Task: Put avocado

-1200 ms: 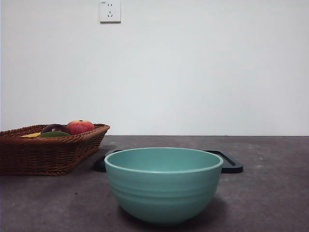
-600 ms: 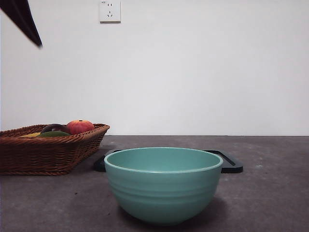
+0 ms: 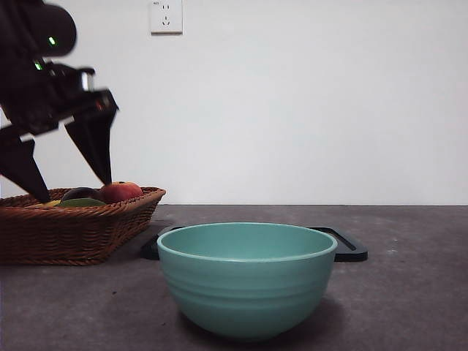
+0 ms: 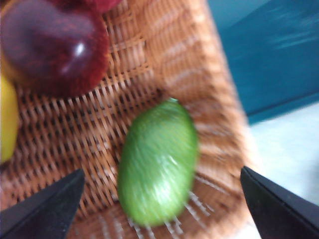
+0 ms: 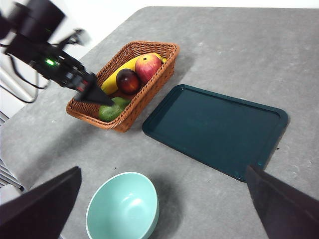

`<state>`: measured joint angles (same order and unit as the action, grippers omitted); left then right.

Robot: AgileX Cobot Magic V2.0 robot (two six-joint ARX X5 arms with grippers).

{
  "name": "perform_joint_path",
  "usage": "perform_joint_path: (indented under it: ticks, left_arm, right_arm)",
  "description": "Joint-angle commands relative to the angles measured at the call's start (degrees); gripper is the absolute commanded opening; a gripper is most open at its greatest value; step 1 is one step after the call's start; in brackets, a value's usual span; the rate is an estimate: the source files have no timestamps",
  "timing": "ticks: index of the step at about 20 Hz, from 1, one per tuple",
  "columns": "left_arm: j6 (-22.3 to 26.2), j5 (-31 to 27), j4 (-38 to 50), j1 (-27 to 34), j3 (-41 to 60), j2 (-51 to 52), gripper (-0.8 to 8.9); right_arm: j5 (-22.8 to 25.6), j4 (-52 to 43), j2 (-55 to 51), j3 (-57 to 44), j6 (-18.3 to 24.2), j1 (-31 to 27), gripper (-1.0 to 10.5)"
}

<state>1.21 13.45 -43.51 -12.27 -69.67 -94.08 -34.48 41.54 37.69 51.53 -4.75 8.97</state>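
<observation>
In the front view the avocado [image 3: 82, 202] shows only as a thin green sliver above the wicker basket [image 3: 73, 234] rim, the dark purple fruit [image 3: 79, 194] is likewise mostly sunk behind that rim, and the dark tray [image 3: 349, 248] is largely screened by the teal bowl [image 3: 247, 278]. The left wrist view is motion-blurred: the dark purple fruit and a yellow fruit [image 4: 6, 122] are cut off by the picture's edge, and weave detail is smeared. In the right wrist view the left gripper [image 5: 94, 94] is blurred and covers part of the avocado, while the right gripper [image 5: 164, 209] shows only two jaw tips cut by the bottom edge.
</observation>
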Motion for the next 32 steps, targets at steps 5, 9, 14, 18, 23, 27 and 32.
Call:
perform_joint_path:
  ticks: [5,9,14,18,23,27,32]
  left_arm:
    - [1.8,-0.6,1.4,-0.6,-1.4,-5.7,5.00]
    - [1.9,-0.6,1.9,-0.6,-1.4,-7.0,5.00]
    - [1.8,-0.5,2.0,-0.6,-1.4,-8.6,4.94]
    - [2.4,-0.6,2.0,-0.6,-1.4,-8.6,2.97]
    - [2.6,-0.6,0.0,-0.4,-2.6,-8.6,2.04]
    - [2.3,-0.5,-8.7,-0.4,-10.2,-8.5,2.07]
    - [-0.7,2.4,-17.8,-3.1,-17.7,-5.3,2.08]
  right_arm:
    - [-0.1,-0.2,0.3,0.9,-0.6,0.2,5.7]
    - [-0.1,0.1,0.3,0.9,-0.6,0.2,5.7]
    - [-0.1,0.8,0.3,0.9,-0.6,0.2,5.7]
    - [-0.1,1.0,0.3,0.9,-0.6,0.2,5.7]
    - [-0.1,1.0,0.3,0.9,-0.6,0.2,5.7]
    - [-0.1,1.0,0.3,0.9,-0.6,0.2,5.7]
    - [-0.1,1.0,0.3,0.9,-0.6,0.2,5.7]
